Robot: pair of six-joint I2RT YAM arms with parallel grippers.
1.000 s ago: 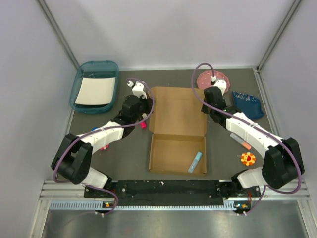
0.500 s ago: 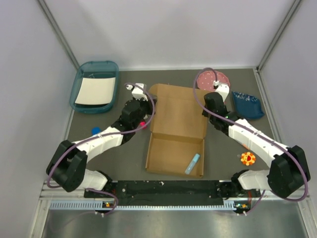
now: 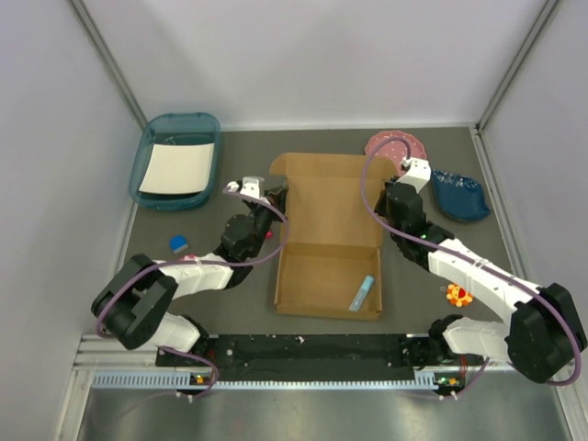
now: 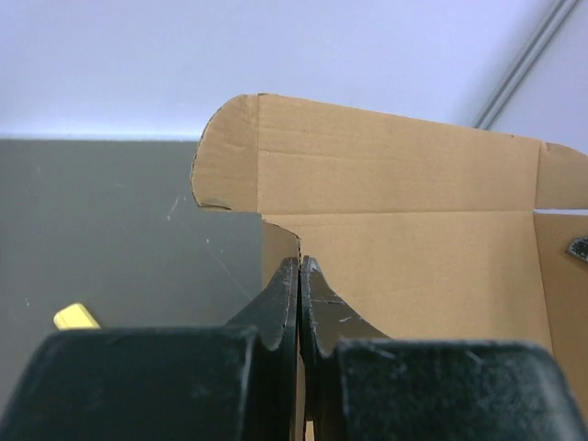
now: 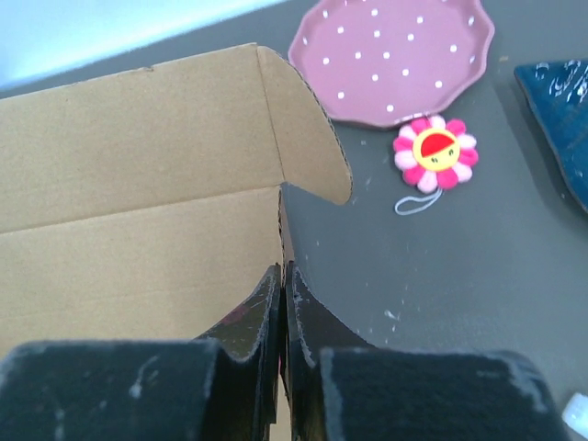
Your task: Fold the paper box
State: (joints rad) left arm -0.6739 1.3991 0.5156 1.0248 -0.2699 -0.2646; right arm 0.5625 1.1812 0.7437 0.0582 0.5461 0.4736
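Note:
The paper box [image 3: 326, 230] is brown corrugated cardboard in the middle of the table. Its shallow base lies near me and its lid panel [image 3: 333, 197] is tilted up at the far side. My left gripper [image 3: 278, 197] is shut on the lid's left side flap; in the left wrist view [image 4: 299, 266] the cardboard edge runs between the closed fingers. My right gripper [image 3: 388, 198] is shut on the lid's right side flap, as the right wrist view [image 5: 283, 272] shows. A small light-blue piece [image 3: 365, 293] lies in the base.
A teal tray [image 3: 147, 170] with white paper stands far left. A pink dotted plate [image 3: 390, 145] and a dark blue dish [image 3: 464, 197] are far right, with a flower toy [image 5: 435, 152] between them. A blue block [image 3: 178, 243] lies left, an orange toy [image 3: 459, 294] right.
Both grippers have stayed on the lid's side flaps and moved toward me and up. The lid has tilted up, its rounded corner flaps now show, and the box has shifted slightly.

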